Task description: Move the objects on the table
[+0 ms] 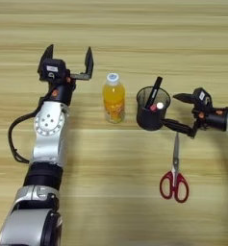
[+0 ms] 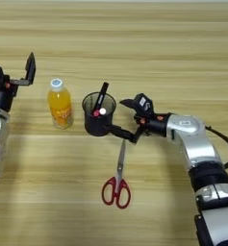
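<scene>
**Left eye view: right tool closing in on the pen cup, fingers apart**

Left eye view shows three objects in a loose row across the middle of the broad light wooden bench (image 1: 134,29) with horizontal plank grain.

Positions:
- Small orange-drink bottle with white cap (image 1: 114,98): upright, left of centre.
- Black mesh pen cup (image 1: 151,112), holding a black marker and a red-white one: just right of the bottle, apart from it.
- Red-handled steel scissors (image 1: 174,169): flat on the bench, blades pointing up toward the cup, handles nearest the robot.

Tools:
- Right tool (image 2: 125,117): fingers spread apart, holding nothing. Lower finger tip sits at the cup's lower right wall; whether it touches cannot be read. Upper finger is near the rim.
- Left tool (image 1: 69,55): fingers apart, empty, raised up-left of the bottle, clear of it.

Judgement: step in hand looks like a side grasp of the cup. To do it well, straddle the wall squarely at mid-height and close gently; the cup is light, tall and top-loaded by the markers, so a high push would tip it. Keep the lower finger off the scissor tips directly beneath.

Materials: mesh gives grip but flexes; bottle smooth plastic, round; scissor blades thin, hard to lift.
</scene>
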### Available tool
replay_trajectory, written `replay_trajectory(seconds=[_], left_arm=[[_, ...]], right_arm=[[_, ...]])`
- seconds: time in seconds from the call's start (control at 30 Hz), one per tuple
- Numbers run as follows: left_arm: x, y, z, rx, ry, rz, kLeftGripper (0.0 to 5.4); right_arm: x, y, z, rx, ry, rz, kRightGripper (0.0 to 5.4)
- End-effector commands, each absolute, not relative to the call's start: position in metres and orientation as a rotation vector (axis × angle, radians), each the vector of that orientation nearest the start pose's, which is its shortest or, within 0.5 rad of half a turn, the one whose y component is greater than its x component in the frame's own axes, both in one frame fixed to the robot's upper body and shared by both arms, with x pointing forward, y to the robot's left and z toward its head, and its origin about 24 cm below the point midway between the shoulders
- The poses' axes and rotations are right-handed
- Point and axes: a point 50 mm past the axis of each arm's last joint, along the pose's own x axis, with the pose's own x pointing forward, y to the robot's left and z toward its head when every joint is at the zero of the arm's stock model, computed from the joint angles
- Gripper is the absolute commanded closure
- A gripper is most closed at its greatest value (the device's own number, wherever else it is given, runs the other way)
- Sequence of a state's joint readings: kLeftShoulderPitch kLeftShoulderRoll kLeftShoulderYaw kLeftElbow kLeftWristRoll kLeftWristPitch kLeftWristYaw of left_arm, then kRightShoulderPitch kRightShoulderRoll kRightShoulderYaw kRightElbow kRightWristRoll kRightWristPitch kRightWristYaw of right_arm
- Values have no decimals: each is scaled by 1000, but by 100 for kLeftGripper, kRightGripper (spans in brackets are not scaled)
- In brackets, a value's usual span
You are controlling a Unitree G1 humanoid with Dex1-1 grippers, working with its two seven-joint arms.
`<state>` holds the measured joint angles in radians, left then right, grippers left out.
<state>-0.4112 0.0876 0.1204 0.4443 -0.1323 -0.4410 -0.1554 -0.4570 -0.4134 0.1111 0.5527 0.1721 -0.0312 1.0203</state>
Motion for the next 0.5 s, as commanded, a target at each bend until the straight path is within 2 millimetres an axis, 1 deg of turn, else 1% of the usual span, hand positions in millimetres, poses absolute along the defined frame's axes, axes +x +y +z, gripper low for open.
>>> replay_trajectory(seconds=[0.03, 0.17, 0.27, 0.5], left_arm=[[322, 166, 98, -83, -393, -92, 0], [325, 169, 94, -103, -334, -75, 0], [329, 170, 83, -101, -242, -64, 0], [331, 172, 65, -12, -106, -13, 0]], right_arm=[[315, -167, 58, -237, 195, 1064, 2], [315, -161, 58, -232, 190, 1081, 2], [315, -158, 57, -231, 187, 1089, 2], [314, -147, 58, -220, 171, 1115, 2]])
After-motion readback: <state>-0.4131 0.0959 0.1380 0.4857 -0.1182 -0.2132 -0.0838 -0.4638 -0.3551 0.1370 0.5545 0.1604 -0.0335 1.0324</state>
